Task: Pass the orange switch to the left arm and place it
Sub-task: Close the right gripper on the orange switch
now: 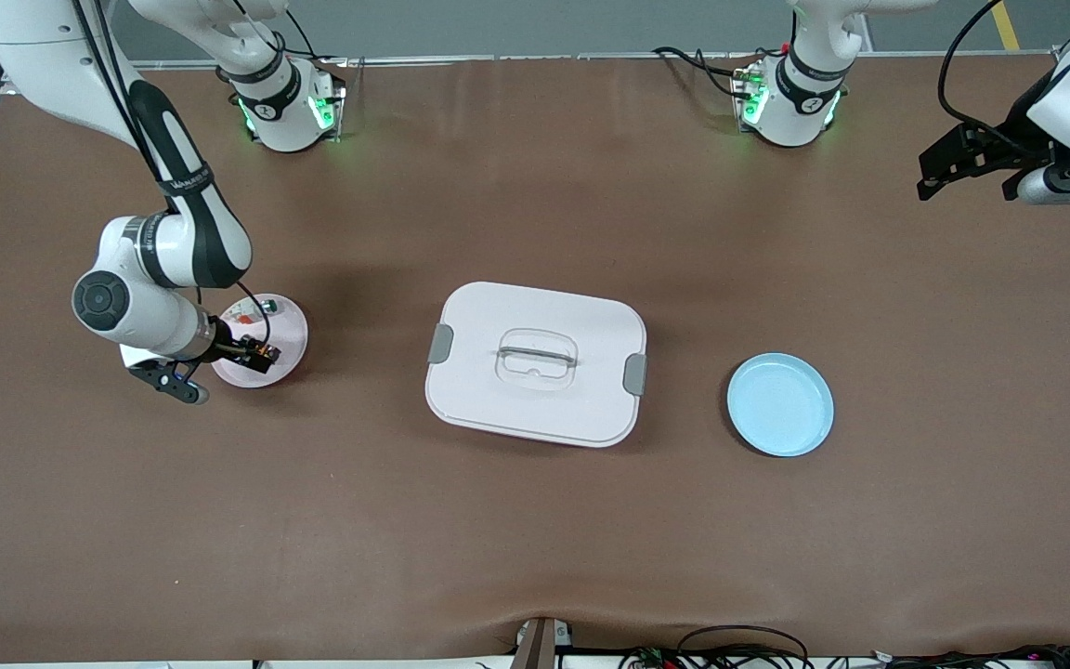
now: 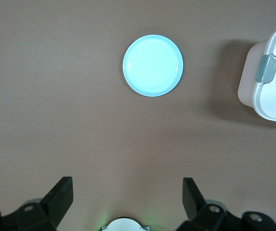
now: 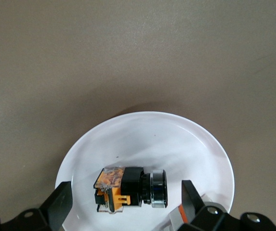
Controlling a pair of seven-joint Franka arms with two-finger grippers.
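No readable text, labels, brands or numbers show on the box or the plates.

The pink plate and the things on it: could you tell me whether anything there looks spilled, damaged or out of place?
Nothing stands out. The orange switch lies on its side on the pink plate, intact, between the open right gripper's fingers.

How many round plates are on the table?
2. The pink plate lies toward the right arm's end, under the right gripper; the blue plate lies beside the box, toward the left arm's end.
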